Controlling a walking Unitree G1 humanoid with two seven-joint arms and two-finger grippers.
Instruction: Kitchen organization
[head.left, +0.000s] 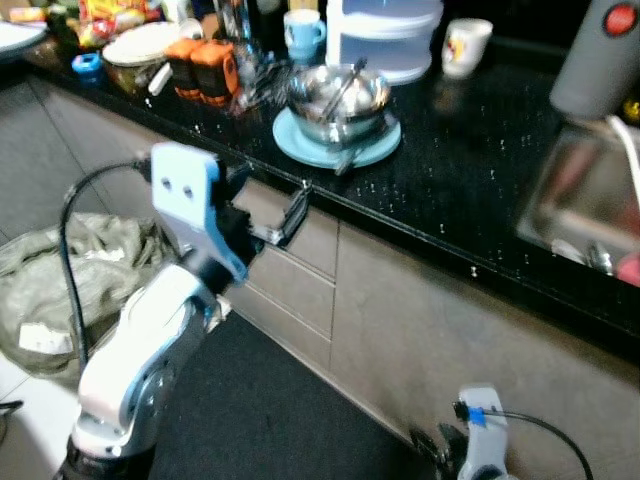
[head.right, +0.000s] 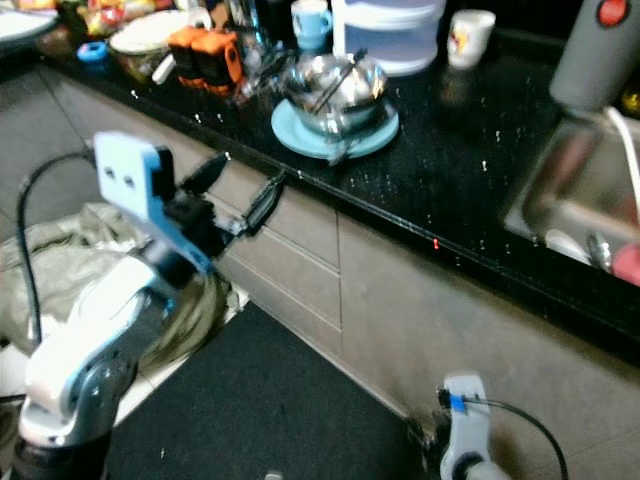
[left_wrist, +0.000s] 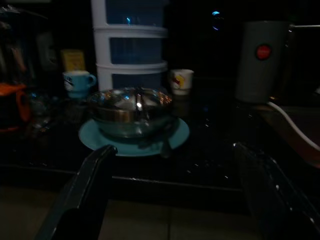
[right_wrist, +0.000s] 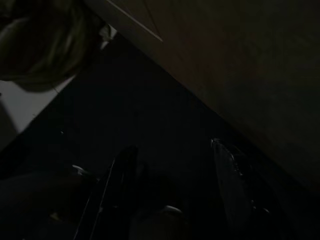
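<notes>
Black counter (head.left: 470, 190) runs across my front, edge at chest height. On it a teal plate (head.left: 300, 145) carries a steel bowl (head.left: 338, 98) with utensils inside, probably stacked for washing near the sink (head.left: 585, 205). My left gripper (head.left: 268, 222) is raised higher than the counter edge, fingers spread, aimed at the bowl. My right gripper (right_wrist: 170, 190) hangs idle over the dark mat (head.left: 270, 410), fingers apart.

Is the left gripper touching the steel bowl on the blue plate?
Apart. In the left wrist view the left gripper hangs open before the counter edge, and the steel bowl on its blue plate sits farther back.
</notes>
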